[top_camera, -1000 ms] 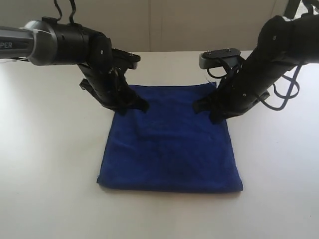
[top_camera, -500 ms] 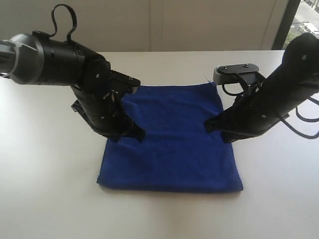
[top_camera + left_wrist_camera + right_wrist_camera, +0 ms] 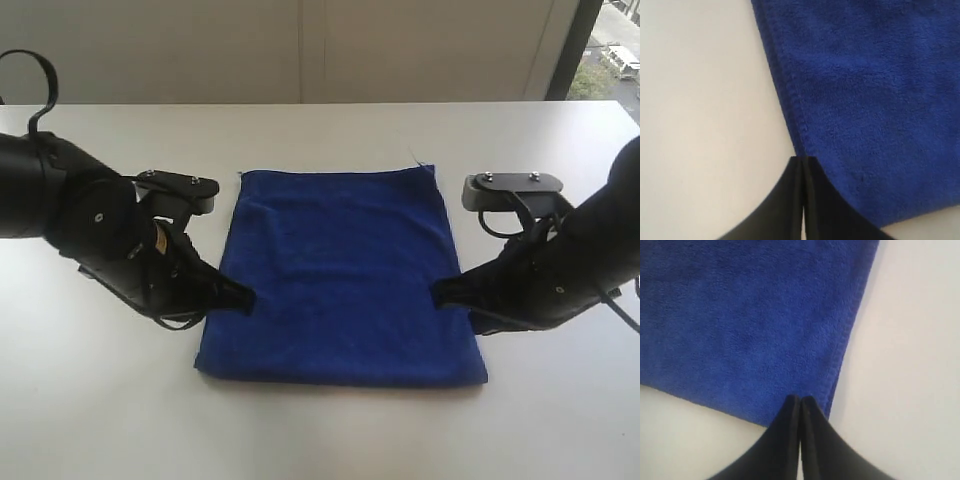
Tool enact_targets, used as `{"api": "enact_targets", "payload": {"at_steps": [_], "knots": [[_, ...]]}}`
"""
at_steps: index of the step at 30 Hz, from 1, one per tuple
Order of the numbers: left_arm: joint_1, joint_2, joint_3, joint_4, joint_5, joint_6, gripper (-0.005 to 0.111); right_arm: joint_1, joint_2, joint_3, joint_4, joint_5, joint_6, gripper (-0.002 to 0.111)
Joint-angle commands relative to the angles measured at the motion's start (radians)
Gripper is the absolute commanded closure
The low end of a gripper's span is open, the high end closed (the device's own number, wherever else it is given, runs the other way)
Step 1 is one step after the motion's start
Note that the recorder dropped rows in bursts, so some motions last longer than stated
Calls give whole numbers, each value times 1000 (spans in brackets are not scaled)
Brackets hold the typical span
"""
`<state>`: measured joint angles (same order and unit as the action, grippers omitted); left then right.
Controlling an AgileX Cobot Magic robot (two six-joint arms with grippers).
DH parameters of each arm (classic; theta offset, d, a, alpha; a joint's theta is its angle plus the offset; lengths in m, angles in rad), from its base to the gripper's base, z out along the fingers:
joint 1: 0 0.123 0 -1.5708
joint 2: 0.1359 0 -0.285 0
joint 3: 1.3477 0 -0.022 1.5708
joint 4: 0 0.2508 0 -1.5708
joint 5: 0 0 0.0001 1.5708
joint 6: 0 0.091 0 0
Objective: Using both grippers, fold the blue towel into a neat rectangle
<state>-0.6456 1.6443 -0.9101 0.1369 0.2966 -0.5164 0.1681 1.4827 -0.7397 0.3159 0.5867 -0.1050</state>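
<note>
The blue towel (image 3: pixel 340 275) lies flat on the white table as a folded rectangle, wider toward the near edge. My left gripper (image 3: pixel 243 298) is shut and empty, its tip low at the towel's left hem (image 3: pixel 790 100) near the front corner. Mirroring it, my right gripper (image 3: pixel 441 293) is shut and empty at the towel's right hem (image 3: pixel 842 350). In the left wrist view the black fingers (image 3: pixel 804 159) meet right at the stitched edge of the towel (image 3: pixel 870 90). The right wrist view has its fingers (image 3: pixel 800 399) just over the cloth (image 3: pixel 740 315) beside the hem.
The white table (image 3: pixel 330 430) surrounds the towel on all sides. A pale wall with panel seams (image 3: pixel 300 50) runs behind the table's far edge, and a window (image 3: pixel 610 50) sits at the far right.
Both arms have swung from the towel's far half toward the near end and outward to the side hems. The towel has stayed flat and both grippers stayed shut.
</note>
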Motion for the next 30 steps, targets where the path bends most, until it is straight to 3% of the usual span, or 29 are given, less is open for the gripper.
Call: {"api": "enact_targets", "payload": {"at_steps": [1,4,6,12,14,17,30], "knots": [[7,-28,56,-10,3,-63,107,0,-27,63,-5,-46,89,108],[27,-28,67,-10,31,-97,106,0,-27,96,-18,-63,117,105],[29,-28,70,-14,38,-116,100,0,-25,114,-21,-79,136,98],[25,-28,70,-76,35,-112,53,0,-25,146,-18,-130,162,68],[25,-28,70,-98,35,-112,45,0,-25,158,-8,-145,162,60],[25,-19,70,-108,22,-112,46,0,-25,161,6,-151,162,55],[-17,45,70,-188,-49,-104,47,0,-2,161,74,-201,160,55]]}}
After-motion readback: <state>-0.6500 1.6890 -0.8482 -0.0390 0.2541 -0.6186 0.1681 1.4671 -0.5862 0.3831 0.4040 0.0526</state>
